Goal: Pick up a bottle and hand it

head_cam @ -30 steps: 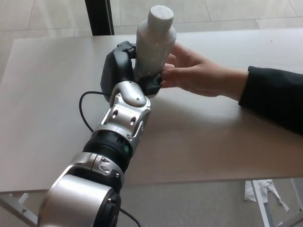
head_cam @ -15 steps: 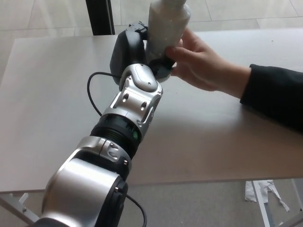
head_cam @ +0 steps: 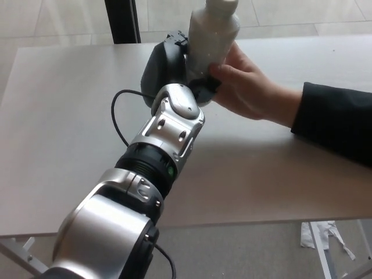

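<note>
A white plastic bottle [head_cam: 212, 40] stands upright, lifted above the table, its cap cut off by the top edge of the head view. My left hand [head_cam: 171, 70] is shut on its lower part, black fingers [head_cam: 203, 90] wrapped around the base. A person's hand [head_cam: 247, 87] in a dark sleeve [head_cam: 334, 119] reaches in from the right and grips the same bottle from its right side, fingers touching my hand. My right hand does not show.
The silver left forearm [head_cam: 165, 136] runs from the bottom left up to the bottle, with a black cable [head_cam: 119, 116] looping beside it. The pale table [head_cam: 58, 116] lies below. A dark post [head_cam: 122, 20] stands behind its far edge.
My left hand has raised the bottle and carried it slightly right; its cap is now partly cut off by the top of the picture. The person's hand has followed, staying on the bottle.
</note>
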Robot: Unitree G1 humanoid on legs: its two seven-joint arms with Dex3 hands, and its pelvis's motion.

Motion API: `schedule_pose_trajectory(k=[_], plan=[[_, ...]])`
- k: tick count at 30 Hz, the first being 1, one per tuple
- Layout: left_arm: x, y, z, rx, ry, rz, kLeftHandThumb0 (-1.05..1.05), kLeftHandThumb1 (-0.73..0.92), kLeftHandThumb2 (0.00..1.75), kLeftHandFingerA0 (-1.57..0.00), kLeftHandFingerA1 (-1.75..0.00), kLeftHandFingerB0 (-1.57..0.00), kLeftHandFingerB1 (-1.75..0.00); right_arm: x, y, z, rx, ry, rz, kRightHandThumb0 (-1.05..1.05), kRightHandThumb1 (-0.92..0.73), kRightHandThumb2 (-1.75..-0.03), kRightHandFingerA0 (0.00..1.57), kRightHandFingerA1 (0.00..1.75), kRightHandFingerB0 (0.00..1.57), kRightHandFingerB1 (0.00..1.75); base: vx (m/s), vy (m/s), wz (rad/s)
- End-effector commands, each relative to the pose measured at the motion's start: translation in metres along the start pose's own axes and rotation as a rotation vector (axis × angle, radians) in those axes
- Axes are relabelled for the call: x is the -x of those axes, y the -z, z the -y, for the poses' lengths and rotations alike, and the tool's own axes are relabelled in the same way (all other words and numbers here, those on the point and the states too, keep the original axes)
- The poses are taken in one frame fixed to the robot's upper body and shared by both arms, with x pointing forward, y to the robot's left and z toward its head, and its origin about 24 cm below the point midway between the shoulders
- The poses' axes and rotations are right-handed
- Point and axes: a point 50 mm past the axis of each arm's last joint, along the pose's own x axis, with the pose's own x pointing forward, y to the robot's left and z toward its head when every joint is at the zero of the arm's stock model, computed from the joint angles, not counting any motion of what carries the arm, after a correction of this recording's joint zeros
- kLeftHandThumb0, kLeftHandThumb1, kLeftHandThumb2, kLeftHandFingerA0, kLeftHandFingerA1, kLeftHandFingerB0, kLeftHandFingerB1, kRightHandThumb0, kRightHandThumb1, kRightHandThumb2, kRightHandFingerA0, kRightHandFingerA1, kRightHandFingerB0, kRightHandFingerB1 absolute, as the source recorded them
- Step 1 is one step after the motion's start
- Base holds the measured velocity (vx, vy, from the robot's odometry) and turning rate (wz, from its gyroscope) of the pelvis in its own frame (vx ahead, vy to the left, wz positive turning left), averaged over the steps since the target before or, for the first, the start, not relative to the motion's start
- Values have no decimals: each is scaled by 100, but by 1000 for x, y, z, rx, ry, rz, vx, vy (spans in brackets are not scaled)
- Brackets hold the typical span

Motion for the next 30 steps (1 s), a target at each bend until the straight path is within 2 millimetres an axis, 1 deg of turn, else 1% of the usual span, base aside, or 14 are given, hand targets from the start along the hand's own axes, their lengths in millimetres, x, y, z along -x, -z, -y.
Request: schedule_pose_trajectory(k=[1, 3, 6, 7, 8, 12, 13, 16, 18, 19, 20, 25, 26, 30], plan=[[44, -9, 72, 22, 423, -116, -58, 41, 73, -31, -78, 0, 0, 4, 8, 6, -25, 45, -50, -57, -69, -61, 113, 121, 40, 48, 0, 0, 0], [31, -6, 56, -74, 460, -76, -83, 43, 77, 0, -10, 0, 0, 4, 8, 8, -13, 46, -46, -62, -51, -96, 119, 117, 32, 57, 0, 0, 0], [27, -7, 49, -121, 465, -64, -90, 48, 82, 0, -7, 0, 0, 4, 7, 10, -17, 46, -44, -62, -51, -96, 121, 119, 32, 57, 0, 0, 0], [22, -11, 42, -146, 467, -33, -93, 51, 85, 0, -11, 0, 0, 3, 7, 11, -24, 62, -52, -57, -69, -60, 113, 119, 37, 47, 0, 0, 0], [17, -12, 26, -138, 464, 11, -90, 50, 83, 0, -13, 0, 0, 4, 7, 12, -25, 60, -54, -58, -50, -97, 112, 114, 29, 56, 0, 0, 0], [17, -14, -2, -128, 472, 76, -93, 52, 87, 0, -18, 0, 0, 5, 8, 15, -2, 69, -55, -58, -48, -97, 133, 125, 36, 62, 0, 0, 0], [19, -14, -17, -108, 485, 111, -95, 54, 87, 0, -16, 0, 0, 4, 7, 16, -3, 78, -52, -58, -68, -61, 124, 130, 39, 51, 0, 0, 0], [25, -16, -42, -101, 484, 164, -93, 52, 86, 0, -17, 0, 0, 3, 7, 19, 7, 91, -63, -60, -49, -96, 131, 127, 36, 62, 0, 0, 0], [37, -15, -73, -94, 481, 220, -88, 49, 84, 0, -16, 0, 0, 3, 6, 21, 7, 88, -54, -62, -50, -97, 112, 117, 30, 58, 0, 0, 0], [45, -11, -93, -97, 475, 259, -90, 51, 90, 0, -17, 0, 0, 3, 6, 21, 12, 85, -48, -58, -68, -60, 105, 124, 35, 50, 0, 0, 0], [58, -7, -120, -138, 458, 307, -93, 51, 92, 0, -14, 0, 0, 3, 6, 22, 28, 87, -48, -61, -49, -96, 128, 128, 33, 61, 0, 0, 0], [83, 2, -169, -110, 409, 351, -89, 49, 85, 0, -14, 0, 0, 4, 6, 30, 8, 101, -54, -55, -48, -97, 131, 132, 32, 61, 0, 0, 0], [96, 5, -195, -131, 344, 377, -92, 51, 88, 0, -25, 0, 0, 5, 6, 32, -2, 110, -54, -57, -68, -63, 111, 151, 37, 53, 0, 0, 0], [141, 17, -286, -161, 69, 419, -89, 53, 89, 0, -27, 0, 0, 5, 6, 37, -3, 164, -63, -58, -66, -63, 109, 153, 41, 53, 0, 0, 0]])
